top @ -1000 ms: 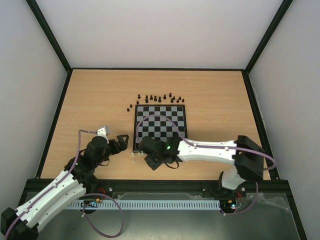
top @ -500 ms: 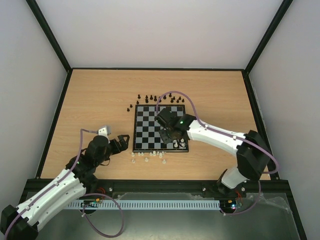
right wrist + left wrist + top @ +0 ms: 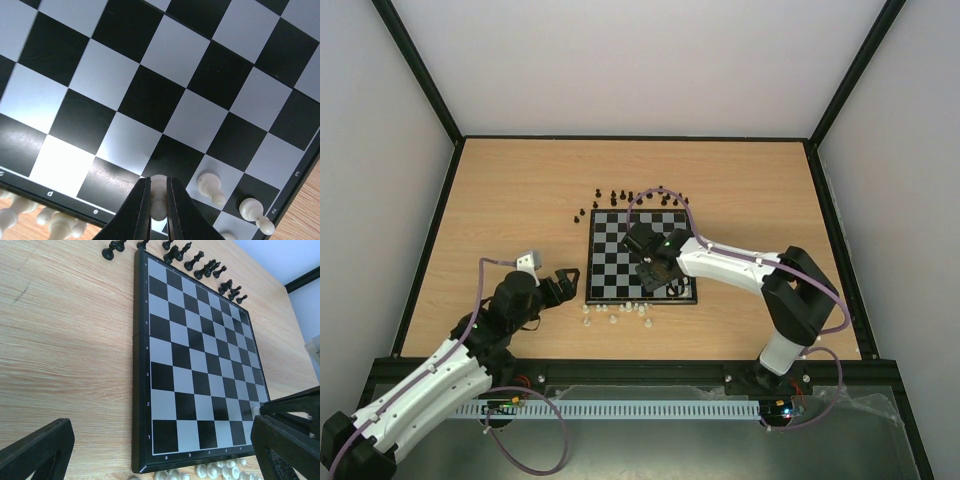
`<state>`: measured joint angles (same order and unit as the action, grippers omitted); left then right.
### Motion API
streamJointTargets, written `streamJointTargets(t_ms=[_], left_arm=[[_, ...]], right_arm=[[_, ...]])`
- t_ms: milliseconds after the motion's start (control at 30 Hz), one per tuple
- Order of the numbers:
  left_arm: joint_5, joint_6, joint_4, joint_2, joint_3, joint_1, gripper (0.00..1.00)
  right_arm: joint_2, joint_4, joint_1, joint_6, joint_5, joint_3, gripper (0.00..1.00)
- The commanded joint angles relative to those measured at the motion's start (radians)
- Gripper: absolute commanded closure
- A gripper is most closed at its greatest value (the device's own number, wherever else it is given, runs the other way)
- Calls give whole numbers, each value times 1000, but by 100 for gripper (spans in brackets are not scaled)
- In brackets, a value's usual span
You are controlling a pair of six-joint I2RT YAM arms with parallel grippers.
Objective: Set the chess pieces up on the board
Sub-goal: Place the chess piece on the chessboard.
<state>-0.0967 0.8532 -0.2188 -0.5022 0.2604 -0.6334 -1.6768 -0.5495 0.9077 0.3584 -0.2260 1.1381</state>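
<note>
Partly hidden: small cream chess piece (image 3: 158, 194) pinched in right fingers (image 3: 137, 212), near 6 o'clock edge of black-silver checked board (image 3: 150, 100); left fingers (image 3: 35, 455) spread.

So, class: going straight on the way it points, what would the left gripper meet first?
Probably the left edge of the board, near its front corner; how high the left gripper rides is unclear.

place: robot lab cell | shown by: white walls (image 3: 640, 60), black frame (image 3: 420, 70), wooden table (image 3: 500, 200)
</note>
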Motion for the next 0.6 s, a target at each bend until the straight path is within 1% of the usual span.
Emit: streamJointTargets(t_ms=[0, 567], left_arm=[[5, -6, -8, 24, -10, 8, 0], [3, -5, -7, 25, -21, 7, 0]], right_arm=[[-35, -39, -9, -6, -33, 21, 91], [-59, -30, -17, -7, -32, 8, 89]])
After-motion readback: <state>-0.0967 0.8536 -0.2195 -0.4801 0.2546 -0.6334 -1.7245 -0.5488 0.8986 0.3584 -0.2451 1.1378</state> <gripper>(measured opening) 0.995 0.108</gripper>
